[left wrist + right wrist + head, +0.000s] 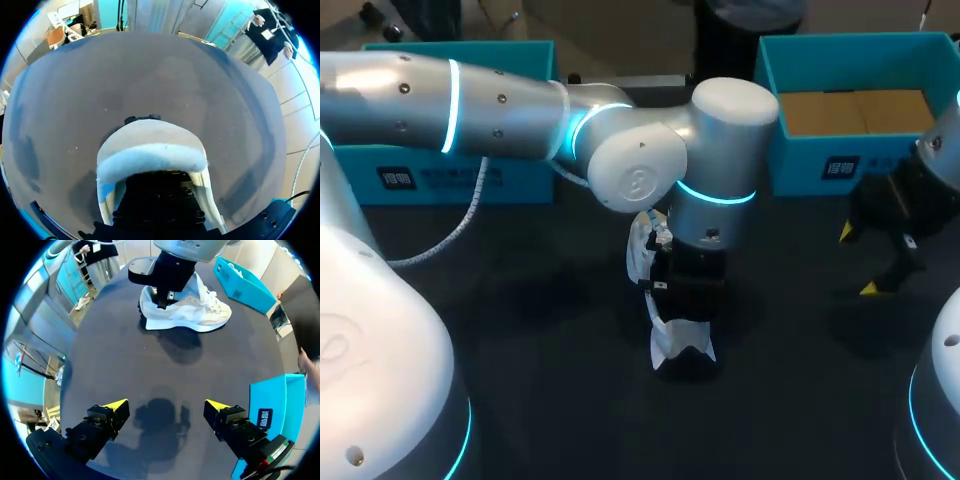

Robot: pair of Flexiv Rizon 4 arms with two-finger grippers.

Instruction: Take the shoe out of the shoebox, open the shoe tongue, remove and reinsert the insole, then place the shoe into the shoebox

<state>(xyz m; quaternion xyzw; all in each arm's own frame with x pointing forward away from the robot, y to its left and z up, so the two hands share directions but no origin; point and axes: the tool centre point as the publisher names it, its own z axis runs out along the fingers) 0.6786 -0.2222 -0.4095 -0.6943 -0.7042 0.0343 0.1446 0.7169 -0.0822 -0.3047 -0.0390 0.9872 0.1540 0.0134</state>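
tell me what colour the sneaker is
The sneaker is white, slightly cream at the toe; clearest in the right wrist view.

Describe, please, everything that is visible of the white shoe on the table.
The shoe is a white low sneaker, cloth-like in look, with white laces, a thick pale sole and a padded collar. It stands upright on its sole on the dark table, outside the blue boxes. The left gripper comes down from above onto its heel end, at the opening, and hides part of it; it grips the shoe by the heel. The right gripper is open and apart from it.
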